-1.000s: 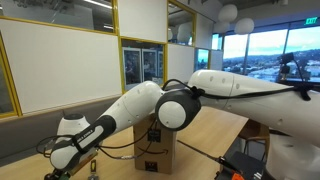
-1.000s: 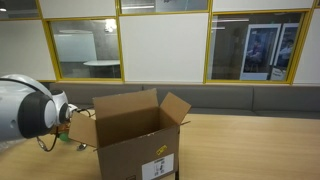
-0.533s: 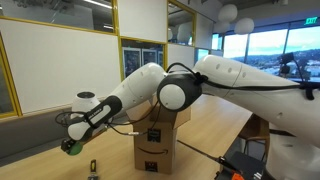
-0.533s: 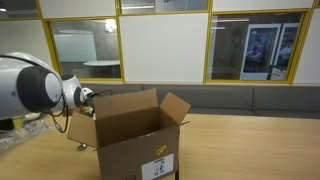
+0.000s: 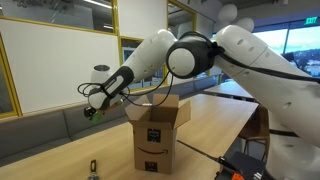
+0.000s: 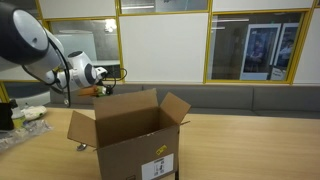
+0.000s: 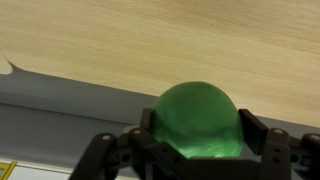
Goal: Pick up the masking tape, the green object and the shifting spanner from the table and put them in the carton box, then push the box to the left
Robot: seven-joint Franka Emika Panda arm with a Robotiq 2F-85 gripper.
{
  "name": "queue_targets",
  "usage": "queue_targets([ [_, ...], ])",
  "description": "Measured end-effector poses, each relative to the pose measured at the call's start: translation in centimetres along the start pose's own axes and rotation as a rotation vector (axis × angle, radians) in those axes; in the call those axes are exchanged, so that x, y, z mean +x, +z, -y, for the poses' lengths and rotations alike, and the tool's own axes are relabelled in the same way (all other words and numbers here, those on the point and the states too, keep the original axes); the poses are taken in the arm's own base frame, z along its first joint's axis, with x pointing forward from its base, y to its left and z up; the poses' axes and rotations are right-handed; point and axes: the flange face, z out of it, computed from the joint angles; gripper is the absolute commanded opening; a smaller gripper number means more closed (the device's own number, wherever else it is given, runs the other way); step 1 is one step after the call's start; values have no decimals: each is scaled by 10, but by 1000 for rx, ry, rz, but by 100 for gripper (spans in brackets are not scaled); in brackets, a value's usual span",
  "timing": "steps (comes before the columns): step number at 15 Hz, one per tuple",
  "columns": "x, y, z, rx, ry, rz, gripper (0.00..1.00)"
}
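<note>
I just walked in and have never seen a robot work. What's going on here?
A white robot arm's gripper is shut on a small green object and holds it in the air, near the open carton box. The box stands on the light-wood table with its flaps up. The green object is not in the box yet.

I see the arm as glossy white rounded shell segments (image 5: 255, 50) in both exterior views. They meet at a large dark grey circular joint cap (image 5: 190, 55). A narrower white forearm link (image 5: 145, 68) leads to a small white block at the wrist (image 5: 100, 72). A thin dark cable (image 5: 150, 97) loops beside that link. The black Robotiq gripper (image 5: 93, 110) ends the chain. In the wrist view its matte black fingers (image 7: 262, 140) are angular linkage bars with visible pivots.
</note>
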Motion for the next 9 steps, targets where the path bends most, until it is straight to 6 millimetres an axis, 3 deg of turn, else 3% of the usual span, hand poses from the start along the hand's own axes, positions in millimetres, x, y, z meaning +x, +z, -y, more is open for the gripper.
queue_targets([
  [4, 3, -53, -48, -91, 24, -15, 60],
  [9, -16, -119, -108, -165, 41, -14, 60],
])
